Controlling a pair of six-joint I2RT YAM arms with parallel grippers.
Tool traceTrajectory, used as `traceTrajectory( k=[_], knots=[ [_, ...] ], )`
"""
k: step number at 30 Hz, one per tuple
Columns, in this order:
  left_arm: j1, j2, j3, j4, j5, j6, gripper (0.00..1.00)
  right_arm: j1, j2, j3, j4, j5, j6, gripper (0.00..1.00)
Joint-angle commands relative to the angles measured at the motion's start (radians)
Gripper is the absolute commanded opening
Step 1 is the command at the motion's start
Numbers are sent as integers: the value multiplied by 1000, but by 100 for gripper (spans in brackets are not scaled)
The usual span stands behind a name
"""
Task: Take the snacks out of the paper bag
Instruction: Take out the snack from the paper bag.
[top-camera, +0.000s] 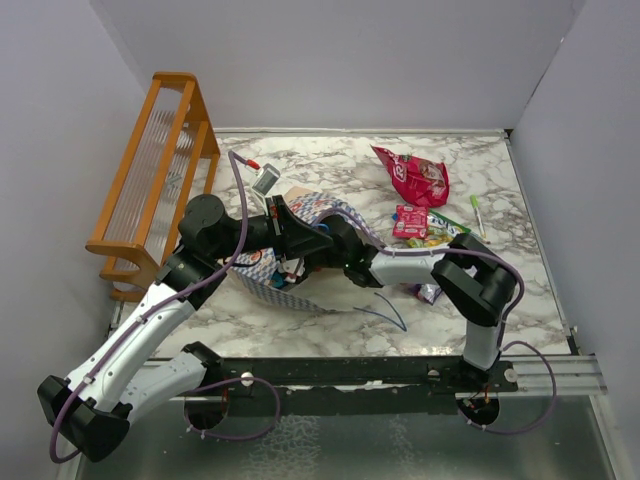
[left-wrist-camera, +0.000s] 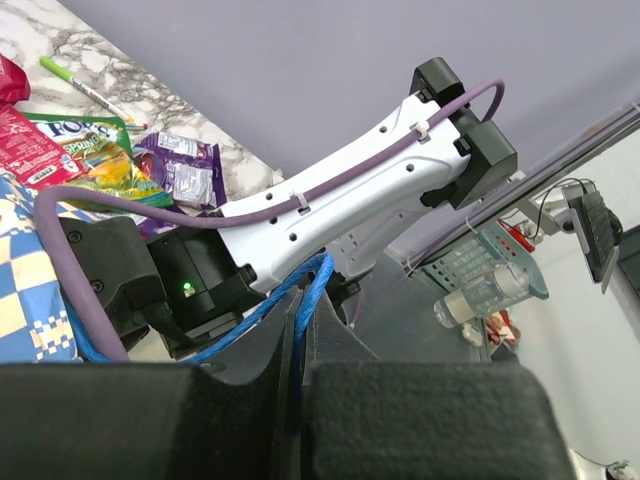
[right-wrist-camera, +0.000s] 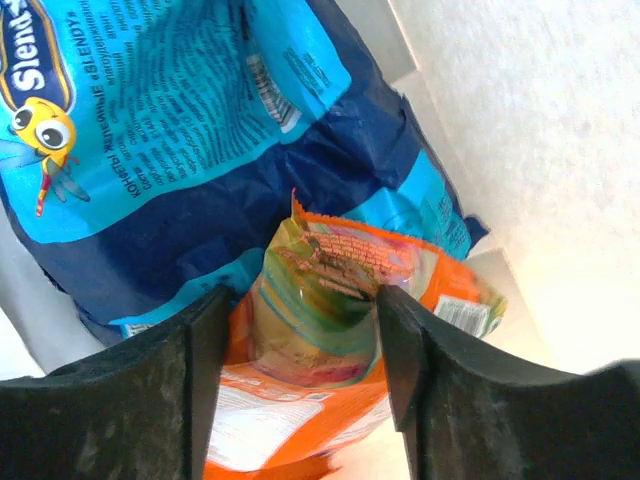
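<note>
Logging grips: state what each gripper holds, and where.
Left gripper: shut on the blue cord handle of the paper bag. Right gripper: jaws flank the orange packet near its top; grip cannot be told.

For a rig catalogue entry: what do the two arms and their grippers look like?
The left arm and right arm have white links between black joints, each trailing a purple cable. The left gripper and right gripper have matte black, grainy fingers.

A blue-and-white checked paper bag (top-camera: 262, 272) lies at the middle of the marble-patterned table (top-camera: 330, 160). An orange wooden rack (top-camera: 150, 170) stands at its 10 o'clock. From the bag, a pink-red foil packet (top-camera: 415, 178) lies at 2 o'clock, a green-yellow foil packet (top-camera: 440, 232) at 3 and a purple foil packet (top-camera: 430, 292) at 4. Inside the bag, an orange foil packet (right-wrist-camera: 320, 350) rests before a blue foil packet (right-wrist-camera: 180, 150).
</note>
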Motion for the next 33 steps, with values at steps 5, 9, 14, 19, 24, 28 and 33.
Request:
traceTrajectory(
  k=[5, 9, 14, 19, 24, 28, 33],
  knots=[
    [-15, -36, 45, -9, -4, 20, 0, 5, -43, -63, 131, 98, 108, 25],
    [-15, -39, 48, -30, -37, 37, 0, 5, -103, -101, 152, 85, 143, 8],
    [-15, -49, 63, -111, -109, 85, 0, 5, -185, -179, 188, 50, 172, 1],
    [-15, -61, 64, -133, -147, 99, 0, 5, -288, -260, 203, 31, 210, 1],
    [-15, -62, 64, -135, -162, 102, 0, 5, -409, -358, 229, -26, 248, 1],
    [-15, -60, 62, -130, -158, 99, 0, 5, -505, -414, 217, -29, 267, 1],
    [-15, -67, 59, -128, -171, 96, 0, 5, -642, -459, 203, -52, 318, 1]
  ],
)
